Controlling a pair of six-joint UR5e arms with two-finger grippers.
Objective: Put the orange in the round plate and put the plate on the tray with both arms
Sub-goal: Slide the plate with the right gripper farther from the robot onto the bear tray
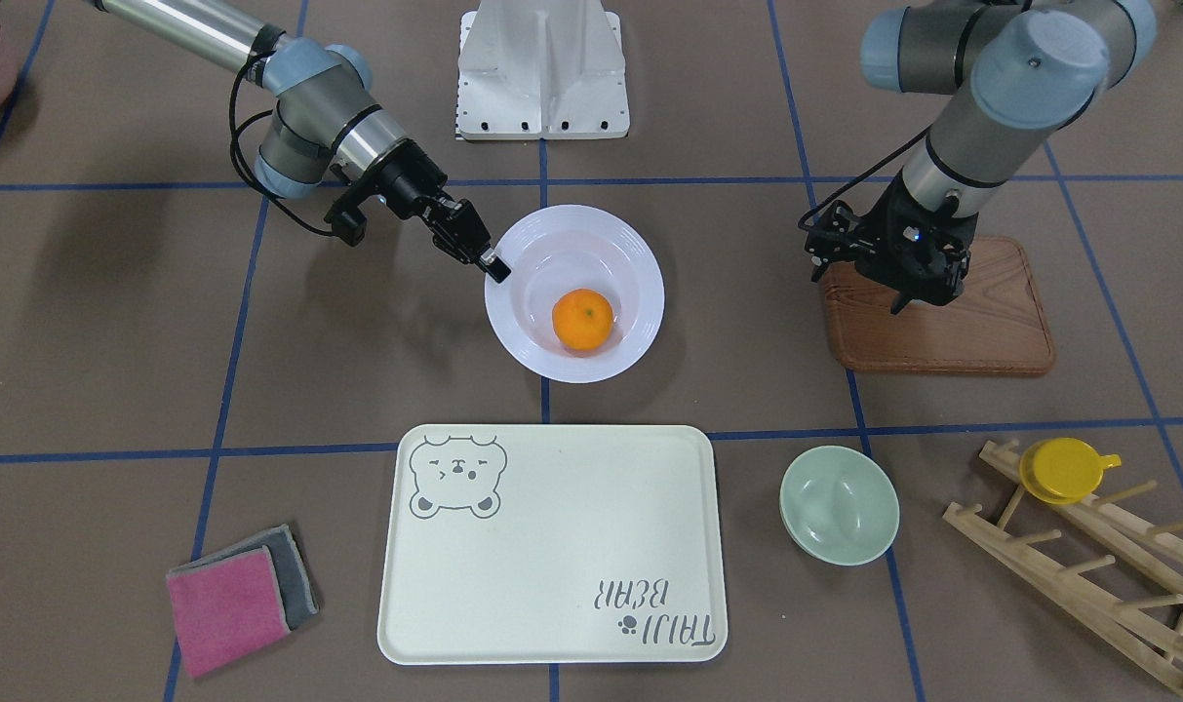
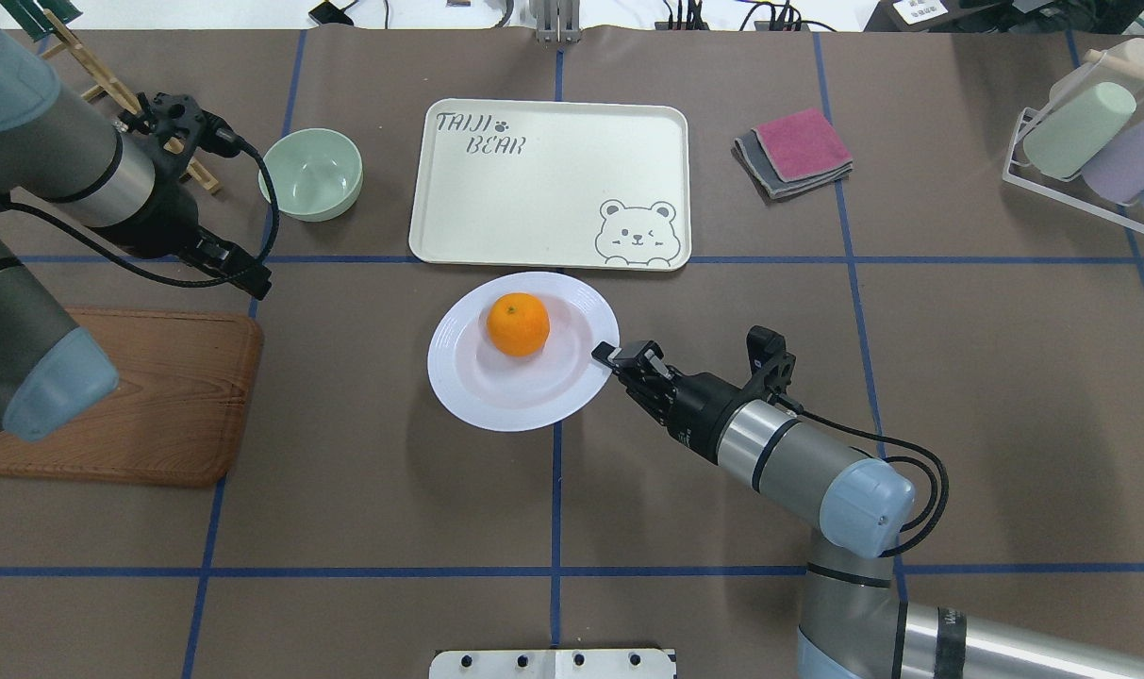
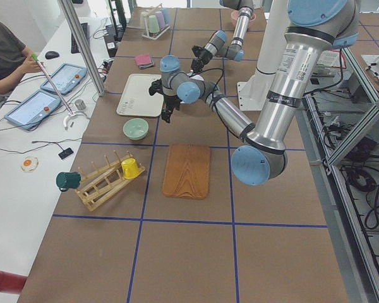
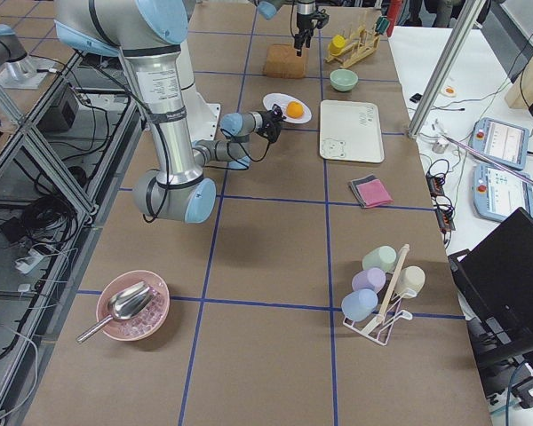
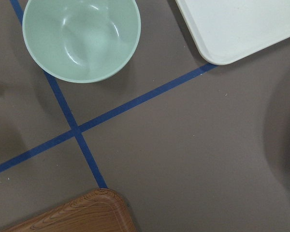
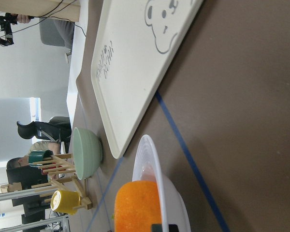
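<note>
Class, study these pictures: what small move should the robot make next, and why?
Probably carry the plate over to the tray with the right pincer. The orange already sits in it, the right pincer is at the plate's rim, and the plate is not yet on the tray.

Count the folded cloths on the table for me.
2: a pink cloth lies on top of a grey cloth, stacked together beside the tray. More could be hidden underneath them.

One camera looked down from behind the robot [image 1: 542, 68], another faced it across the table [image 2: 958, 377]; both shared the tray [image 2: 534, 198] and round plate [image 2: 454, 377]. Wrist cameras sat closest.
</note>
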